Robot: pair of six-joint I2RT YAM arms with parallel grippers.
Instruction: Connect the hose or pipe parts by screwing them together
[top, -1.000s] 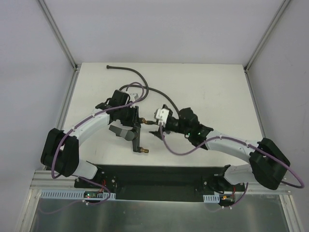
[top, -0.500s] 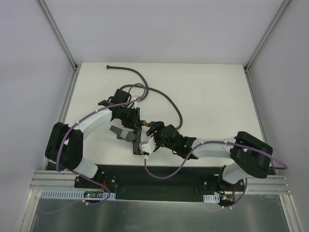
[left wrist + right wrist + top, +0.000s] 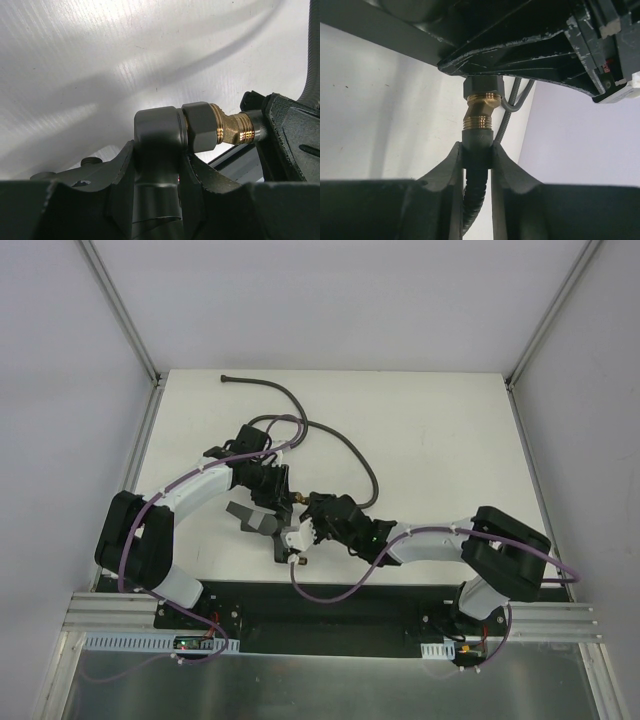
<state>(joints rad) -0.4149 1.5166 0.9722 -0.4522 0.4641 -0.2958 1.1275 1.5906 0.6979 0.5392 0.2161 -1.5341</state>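
your left jaws pinch the rigid fitting (image 3: 155, 131); right jaws pinch the hose (image 3: 477, 144) at its stiff collar, brass (image 3: 481, 107) just beyond their tips. grip there; the rest looks light, floppy.

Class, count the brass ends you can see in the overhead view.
2: one brass end where the hose meets the forked fitting; another at the fitting's near tip. Others may be hidden.

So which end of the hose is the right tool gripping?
The end at the brass coupling, pinched in the right tool. The other end of the hose lies loose near the table's far left corner.
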